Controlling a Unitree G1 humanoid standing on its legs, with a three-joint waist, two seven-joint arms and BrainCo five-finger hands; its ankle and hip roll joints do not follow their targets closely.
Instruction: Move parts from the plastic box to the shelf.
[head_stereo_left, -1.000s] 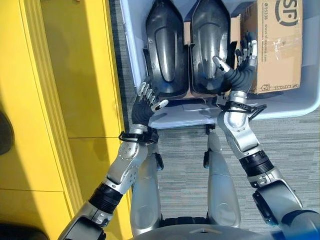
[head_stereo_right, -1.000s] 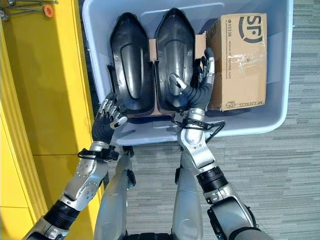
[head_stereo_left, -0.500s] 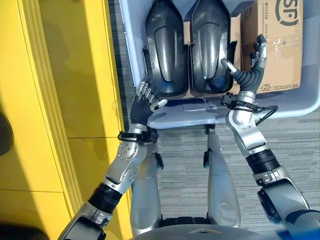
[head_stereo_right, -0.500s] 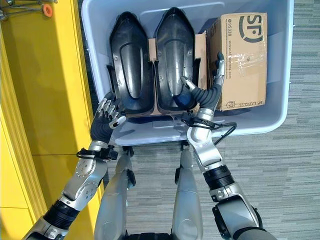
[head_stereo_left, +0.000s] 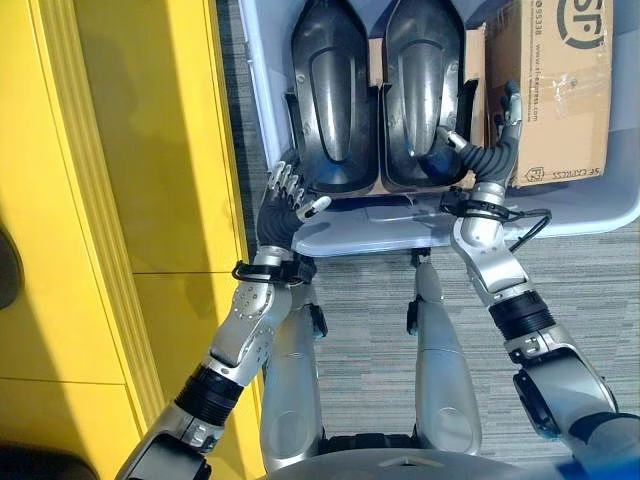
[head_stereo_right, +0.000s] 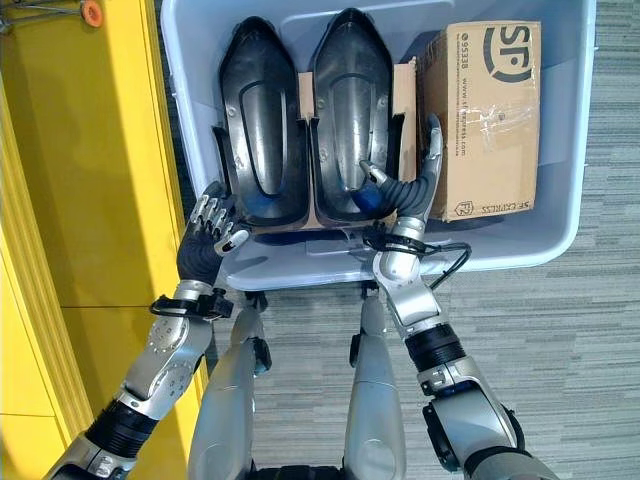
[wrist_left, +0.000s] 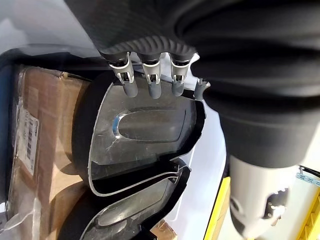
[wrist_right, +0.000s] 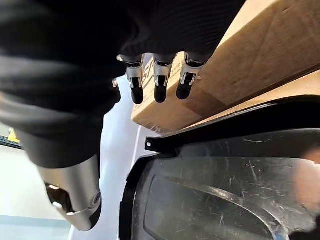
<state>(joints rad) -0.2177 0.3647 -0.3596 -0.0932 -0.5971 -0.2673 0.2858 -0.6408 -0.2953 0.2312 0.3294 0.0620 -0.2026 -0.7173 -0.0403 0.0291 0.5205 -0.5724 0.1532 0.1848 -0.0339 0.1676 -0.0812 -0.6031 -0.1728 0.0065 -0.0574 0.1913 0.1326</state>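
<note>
You are looking down into a pale blue-grey plastic box (head_stereo_right: 560, 230) standing on grey striped carpet (head_stereo_right: 560, 350), with a glossy yellow shelf unit (head_stereo_left: 130, 150) along the robot's left side. Inside the box two black moulded plastic shell parts lie side by side, long and rounded with a raised centre panel: the left black shell part (head_stereo_right: 262, 130) and the right black shell part (head_stereo_right: 350, 120). Strips of brown cardboard show between and beneath them, and a taped brown cardboard carton (head_stereo_right: 490, 120) fills the box's right end. Your right hand (head_stereo_left: 487, 155) is inside the box, wedged between the right shell's near right edge and the carton; its thumb lies over the shell's lower rim while its fingers (wrist_right: 157, 80) reach up along the carton's side, straight and spread, not curled round either thing. Your left hand (head_stereo_right: 205, 245) hovers at the box's near left corner, just outside the wall and beside the left shell's lower end; its fingers (wrist_left: 150, 77) are relaxed and slightly apart, holding nothing. Both parts are in the box, untouched by the left hand.
</note>
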